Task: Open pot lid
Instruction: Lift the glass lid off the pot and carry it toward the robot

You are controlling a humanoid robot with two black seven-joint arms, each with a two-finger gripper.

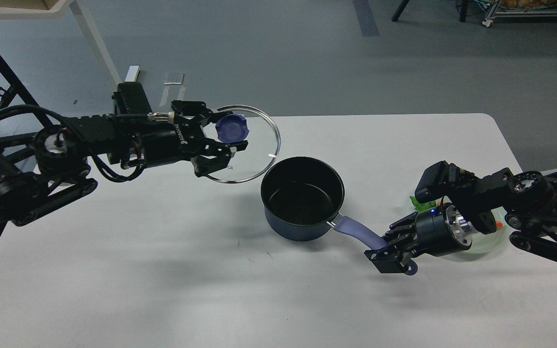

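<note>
A dark blue pot [302, 198] stands uncovered at the middle of the white table [162, 270]; its inside is black and looks empty. Its purple handle [358, 233] points to the lower right. My right gripper [388, 252] is shut on the end of that handle. My left gripper [225, 136] is shut on the purple knob [232, 127] of the glass lid [259, 159]. It holds the lid in the air, tilted, up and to the left of the pot, clear of its rim.
A clear plate [493, 237] with green and orange bits lies behind my right wrist, near the table's right edge. White and black table legs stand on the floor at the upper left, beyond the table's far edge.
</note>
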